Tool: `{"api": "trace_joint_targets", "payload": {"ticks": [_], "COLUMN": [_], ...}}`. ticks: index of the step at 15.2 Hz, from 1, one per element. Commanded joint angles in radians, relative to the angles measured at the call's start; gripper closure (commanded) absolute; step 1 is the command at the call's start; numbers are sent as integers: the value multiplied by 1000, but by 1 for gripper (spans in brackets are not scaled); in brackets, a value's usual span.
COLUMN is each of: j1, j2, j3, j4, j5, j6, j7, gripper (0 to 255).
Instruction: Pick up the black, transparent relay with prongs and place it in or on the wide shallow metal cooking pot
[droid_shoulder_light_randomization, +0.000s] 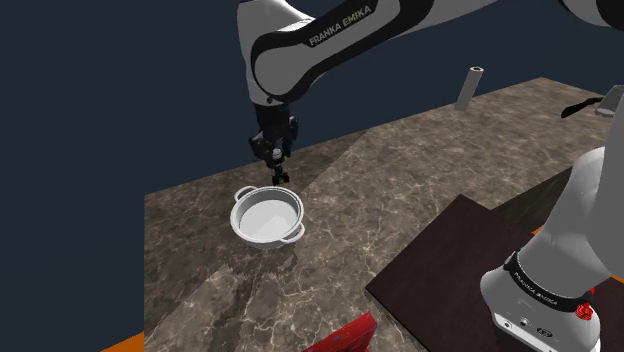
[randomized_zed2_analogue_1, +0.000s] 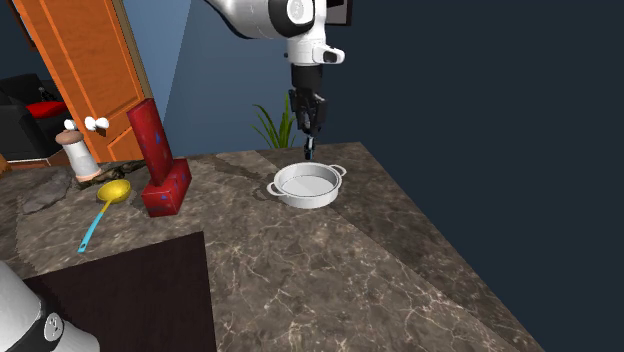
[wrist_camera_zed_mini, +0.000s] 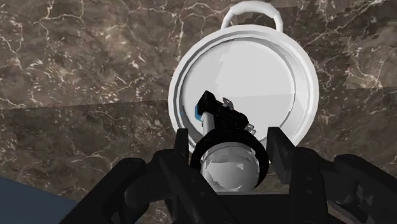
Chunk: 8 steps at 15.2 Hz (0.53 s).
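The black gripper is shown closed on the relay. The relay's clear dome is clasped between the two fingers, and its dark, pronged end points down. The relay is held in the air just above the pot, apart from it. It sits over the part of the rim nearest the counter's far edge rather than over the middle.

The pot is pale grey, wide and shallow, with two loop handles. It is set near a far corner of the dark marbled counter.

The placing step is judged to be in hand. A small shift toward the pot's centre is advised before lowering, so that the rim is not struck. The fingers are best opened only once the relay is low inside the pot, since a drop from height could send it bouncing or rolling out.
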Motion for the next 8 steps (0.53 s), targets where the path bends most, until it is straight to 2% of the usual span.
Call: {"api": "trace_joint_targets", "payload": {"ticks": [1,2,8], "j1": [29,42,43], "j2": [47,70,101], "j3": [13,17,15], "j4": [69,105,66], "j5": [-9,-14,-18], "j6": [-22,-36,33], "j7": [45,63,66], "gripper": [255,255,255]}}
